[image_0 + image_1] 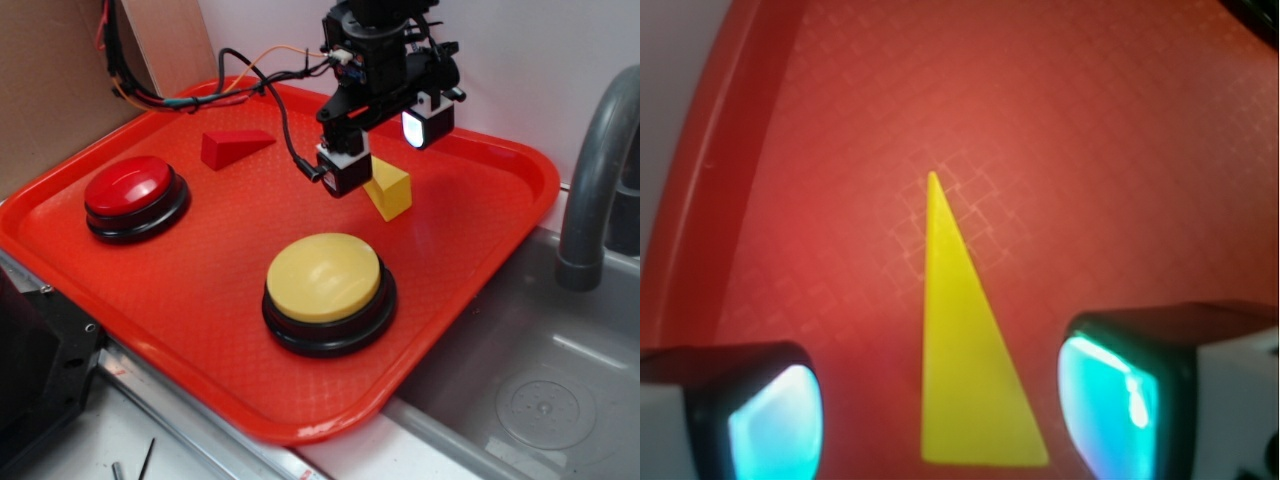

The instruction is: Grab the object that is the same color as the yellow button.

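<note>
Yellow wedge block sits on the red tray, toward its back-right part, just behind the yellow button and well apart from the red wedge and red button on the left. Step in hand: pre-grasp, tool lined up over the block. Tool hangs right over it, fingers spread wide, nothing pinched. Wrist view: the block lies between the two pads, thin tip pointing away from the camera, wide end nearest; clear tray shows on both sides, so no contact yet.

Next move, as I judge: drop straight down until the pads flank the thick end, then close. Gripping near the thin tip would likely slip.

Look: small solid wedge, bright yellow, flat triangular top face, sharp edges, smooth matte; much smaller than the buttons, colour close to the button's dome.
</note>
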### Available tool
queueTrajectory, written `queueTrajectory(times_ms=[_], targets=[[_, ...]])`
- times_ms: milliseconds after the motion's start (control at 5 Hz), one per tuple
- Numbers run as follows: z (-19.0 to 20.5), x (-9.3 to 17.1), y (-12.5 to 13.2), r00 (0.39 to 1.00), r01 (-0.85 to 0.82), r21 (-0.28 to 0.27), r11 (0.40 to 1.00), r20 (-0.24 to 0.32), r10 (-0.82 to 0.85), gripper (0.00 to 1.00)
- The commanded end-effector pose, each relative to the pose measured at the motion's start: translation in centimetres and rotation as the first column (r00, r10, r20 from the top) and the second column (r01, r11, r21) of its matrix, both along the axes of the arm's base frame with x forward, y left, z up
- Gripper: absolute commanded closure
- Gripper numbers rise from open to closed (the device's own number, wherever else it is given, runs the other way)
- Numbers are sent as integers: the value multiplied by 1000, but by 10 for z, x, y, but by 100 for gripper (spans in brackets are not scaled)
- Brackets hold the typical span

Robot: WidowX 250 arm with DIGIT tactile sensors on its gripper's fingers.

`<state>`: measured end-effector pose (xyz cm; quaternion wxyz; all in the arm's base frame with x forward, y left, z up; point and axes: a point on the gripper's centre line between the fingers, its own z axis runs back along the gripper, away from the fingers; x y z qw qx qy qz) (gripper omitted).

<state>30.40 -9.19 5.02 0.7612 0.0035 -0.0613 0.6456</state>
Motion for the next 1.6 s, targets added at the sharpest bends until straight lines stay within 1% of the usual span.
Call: queueTrajectory(times_ms=[0,200,400,800,1000,1200,1400], targets=[[-14,-5,5,1000,9,18,1000,-20,-9,0],[-22,-8,3,999,21,31,999,-32,-20,42],[-20,-11,6,1000,16,22,1000,-23,-16,100],[-15,-14,9,998,35,26,999,-43,-34,100],[22,-23,17,970,219,-134,967,-74,-230,100],[54,-32,31,880,428,-349,834,-52,-473,100],[80,-39,44,762,584,-402,705,-28,-647,100]])
